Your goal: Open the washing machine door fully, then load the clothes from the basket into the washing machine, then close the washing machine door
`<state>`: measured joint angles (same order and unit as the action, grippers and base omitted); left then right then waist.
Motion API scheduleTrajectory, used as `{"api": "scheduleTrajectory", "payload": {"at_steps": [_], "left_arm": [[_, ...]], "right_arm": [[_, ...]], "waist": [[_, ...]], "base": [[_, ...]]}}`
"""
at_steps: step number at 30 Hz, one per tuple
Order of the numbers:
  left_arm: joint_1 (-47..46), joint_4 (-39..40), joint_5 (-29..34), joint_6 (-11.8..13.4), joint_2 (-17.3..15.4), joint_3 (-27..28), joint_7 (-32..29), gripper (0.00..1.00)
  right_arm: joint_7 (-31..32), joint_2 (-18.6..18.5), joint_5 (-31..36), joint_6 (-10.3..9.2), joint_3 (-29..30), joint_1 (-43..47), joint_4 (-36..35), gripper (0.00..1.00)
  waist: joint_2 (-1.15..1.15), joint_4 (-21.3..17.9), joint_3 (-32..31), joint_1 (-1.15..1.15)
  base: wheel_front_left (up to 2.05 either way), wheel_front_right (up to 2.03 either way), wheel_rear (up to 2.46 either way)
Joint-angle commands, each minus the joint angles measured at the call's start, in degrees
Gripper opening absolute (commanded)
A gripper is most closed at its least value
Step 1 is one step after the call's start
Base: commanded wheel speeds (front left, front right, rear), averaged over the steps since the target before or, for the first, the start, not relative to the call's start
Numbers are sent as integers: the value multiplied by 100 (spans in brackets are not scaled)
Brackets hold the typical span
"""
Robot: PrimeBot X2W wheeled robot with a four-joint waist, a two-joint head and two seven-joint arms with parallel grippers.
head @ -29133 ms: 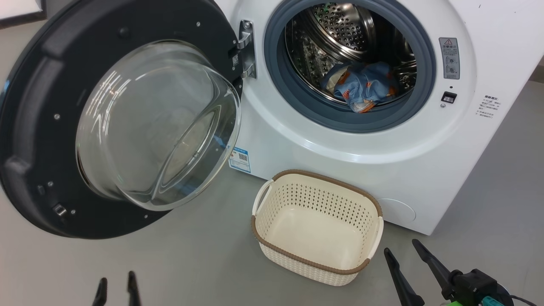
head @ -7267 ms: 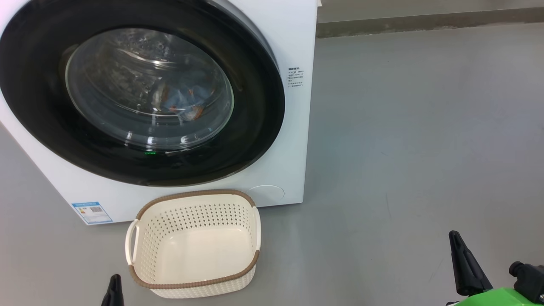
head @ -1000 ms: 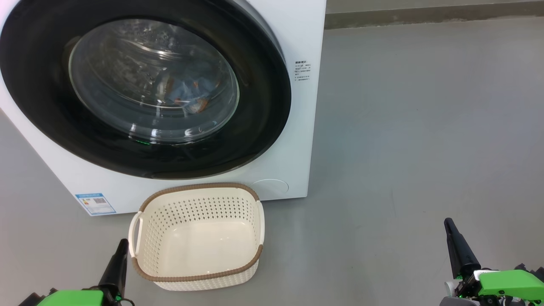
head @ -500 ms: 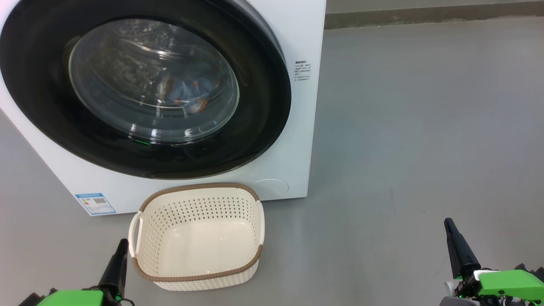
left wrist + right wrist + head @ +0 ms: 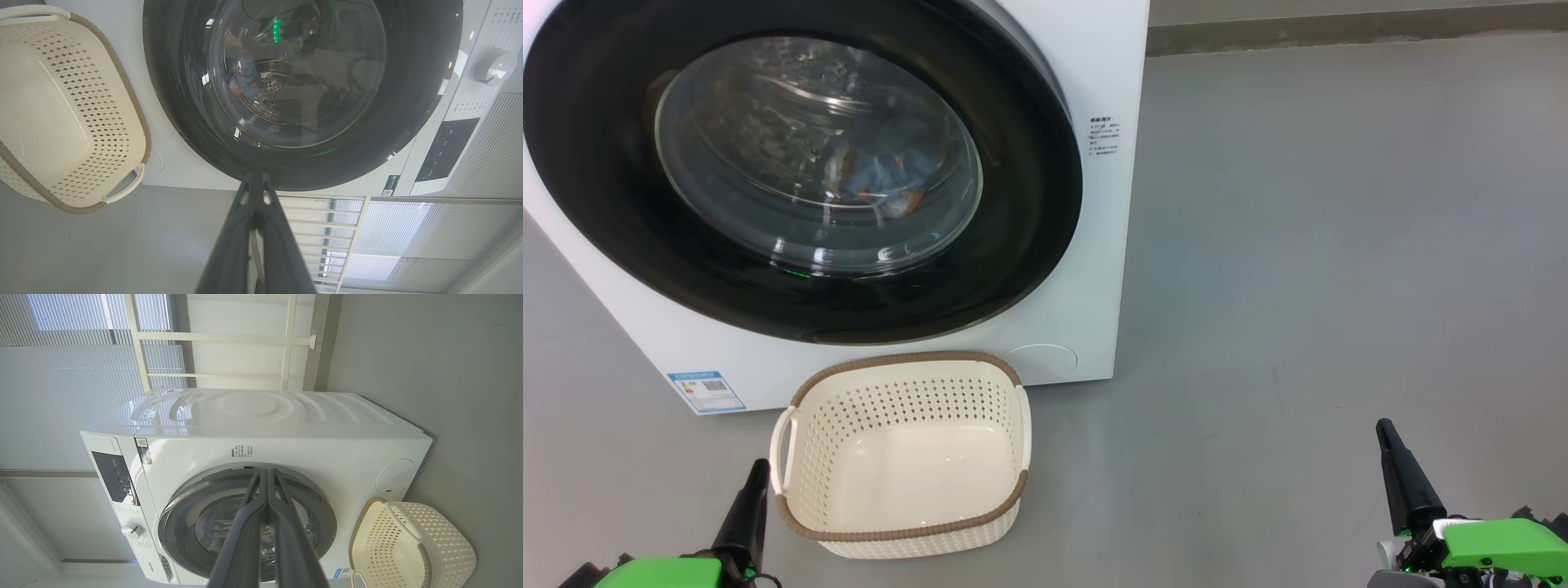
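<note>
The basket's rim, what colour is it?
The rim is brown, woven-looking, on the cream-white basket. Head view shows it best.

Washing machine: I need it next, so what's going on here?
The robot looks finished with its load. The washing machine has its door shut, and the blue clothes lie inside behind the glass. The basket stands empty on the floor in front of it. The robot's left fingers and right fingers are closed on nothing, low and clear of the machine, the left ones just beside the basket.
</note>
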<state>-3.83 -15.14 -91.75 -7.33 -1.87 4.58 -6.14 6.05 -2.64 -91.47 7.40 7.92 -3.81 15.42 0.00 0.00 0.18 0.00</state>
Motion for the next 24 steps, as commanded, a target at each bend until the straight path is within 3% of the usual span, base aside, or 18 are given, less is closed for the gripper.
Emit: {"api": "scheduleTrajectory", "payload": {"at_steps": [1,24], "left_arm": [[-236,110,-37,-15,-102,199,-39,0],[-236,110,-37,-15,-101,200,-39,0]], "right_arm": [[44,-23,-70,9,-139,-237,-140,0],[44,-23,-70,9,-140,-237,-140,0]], "waist": [[0,0,0,0],[0,0,0,0]], "base": [[0,0,0],[0,0,0]]}}
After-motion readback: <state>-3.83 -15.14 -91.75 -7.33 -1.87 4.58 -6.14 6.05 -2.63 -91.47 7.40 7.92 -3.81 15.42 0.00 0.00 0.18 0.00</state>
